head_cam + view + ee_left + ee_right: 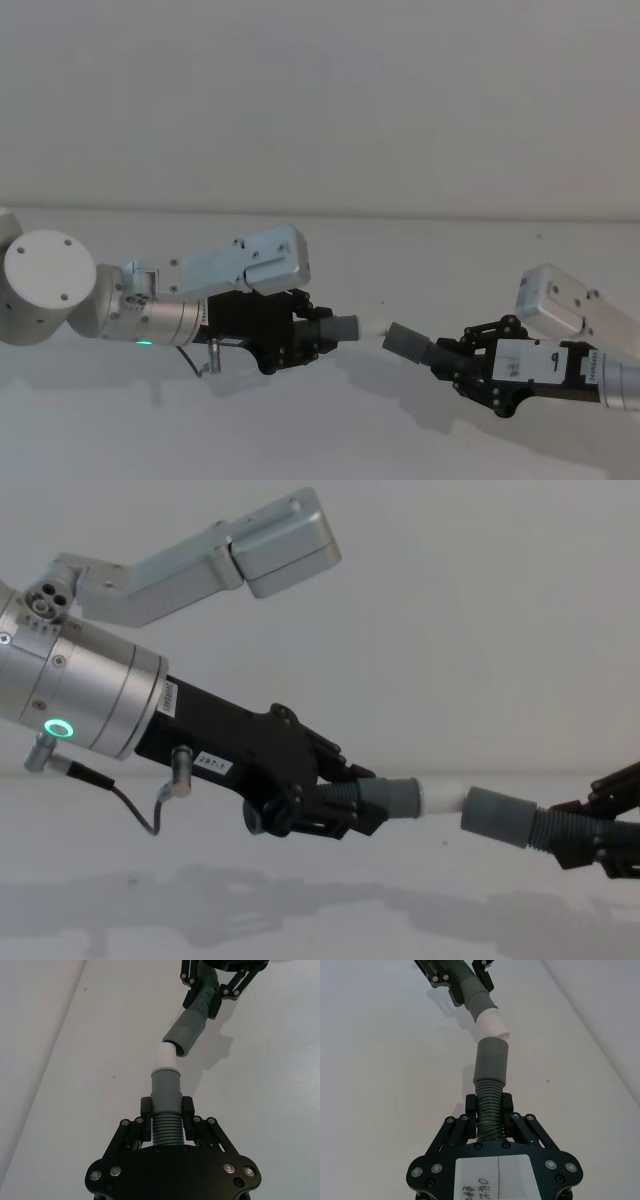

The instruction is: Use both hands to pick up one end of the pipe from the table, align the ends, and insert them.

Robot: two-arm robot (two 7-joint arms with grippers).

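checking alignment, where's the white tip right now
The white tip sits mid-scene above the table, sticking out of the left gripper's cuff, just short of the right gripper's grey cuff.

Black linkage left claw [322, 332] on a silver wrist with green ring; right claw [448, 362] bears a white label.

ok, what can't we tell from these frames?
- Rest of each hose: hidden behind the left gripper and right gripper in the wrist views.
- Right arm: cut by the chest view's edge.
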